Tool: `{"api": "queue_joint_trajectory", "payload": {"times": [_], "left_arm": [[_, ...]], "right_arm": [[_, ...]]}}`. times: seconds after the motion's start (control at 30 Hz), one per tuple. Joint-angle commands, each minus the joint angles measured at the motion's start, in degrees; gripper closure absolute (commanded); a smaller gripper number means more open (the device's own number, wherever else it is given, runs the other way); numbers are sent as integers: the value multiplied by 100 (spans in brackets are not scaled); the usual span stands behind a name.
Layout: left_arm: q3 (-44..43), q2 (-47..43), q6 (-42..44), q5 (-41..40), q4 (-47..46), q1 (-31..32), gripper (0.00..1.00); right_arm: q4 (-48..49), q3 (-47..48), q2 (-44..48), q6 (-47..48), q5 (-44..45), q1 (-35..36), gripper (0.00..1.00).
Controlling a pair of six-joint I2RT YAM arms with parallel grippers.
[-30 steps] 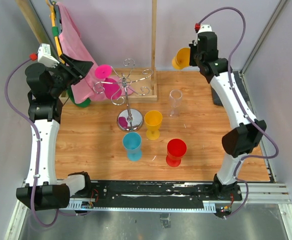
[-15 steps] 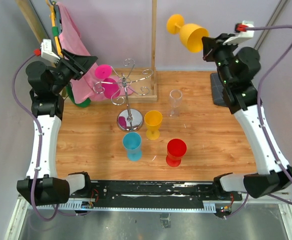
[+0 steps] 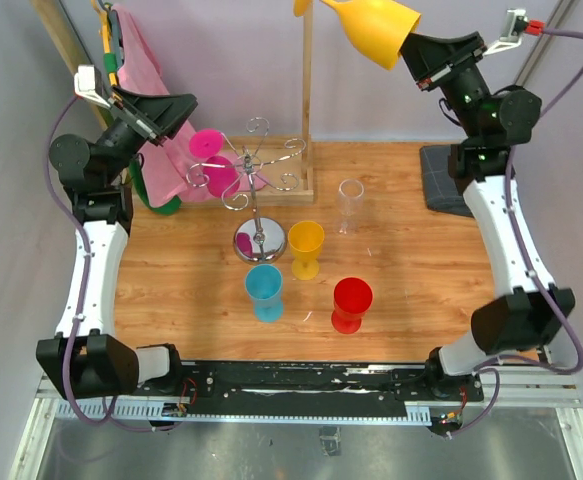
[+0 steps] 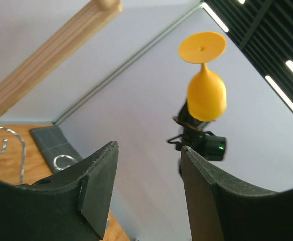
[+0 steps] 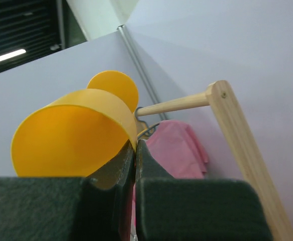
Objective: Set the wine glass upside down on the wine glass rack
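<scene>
My right gripper (image 3: 409, 52) is raised high at the back and is shut on the rim of an orange wine glass (image 3: 371, 28). The glass's bowl (image 5: 71, 140) opens toward the gripper (image 5: 135, 145), one finger inside the rim and one outside. From the left wrist the glass (image 4: 206, 95) shows foot-up. The silver wire wine glass rack (image 3: 259, 190) stands mid-table, with a pink glass (image 3: 219, 178) hanging on its left side. My left gripper (image 3: 176, 110) hovers open and empty, up and to the left of the rack, its jaws (image 4: 149, 148) facing the right arm.
Upright on the table stand a yellow glass (image 3: 306, 245), a blue glass (image 3: 264, 290), a red glass (image 3: 351, 303) and a clear glass (image 3: 350, 205). A wooden frame with an upright post (image 3: 307, 90) is behind the rack. A pink cloth (image 3: 141, 70) hangs back left. A dark pad (image 3: 441, 190) lies right.
The right arm has swung up and back, carrying the orange glass from low near the back wall to high above the table. The left gripper has lifted and tilted slightly.
</scene>
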State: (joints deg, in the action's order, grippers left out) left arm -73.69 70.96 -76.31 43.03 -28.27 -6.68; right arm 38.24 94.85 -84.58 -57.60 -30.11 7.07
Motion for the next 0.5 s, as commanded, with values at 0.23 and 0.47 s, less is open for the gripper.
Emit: {"api": "queue_joint_trajectory", "payload": {"times": [0.23, 0.47], "left_arm": [[-159, 296, -1615, 381, -2051, 214, 40], [-109, 671, -2883, 325, -3659, 472, 40]], "right_arm": [[3337, 996, -1659, -3577, -1393, -55, 99], [4401, 2082, -2646, -4934, -1665, 294, 99]]}}
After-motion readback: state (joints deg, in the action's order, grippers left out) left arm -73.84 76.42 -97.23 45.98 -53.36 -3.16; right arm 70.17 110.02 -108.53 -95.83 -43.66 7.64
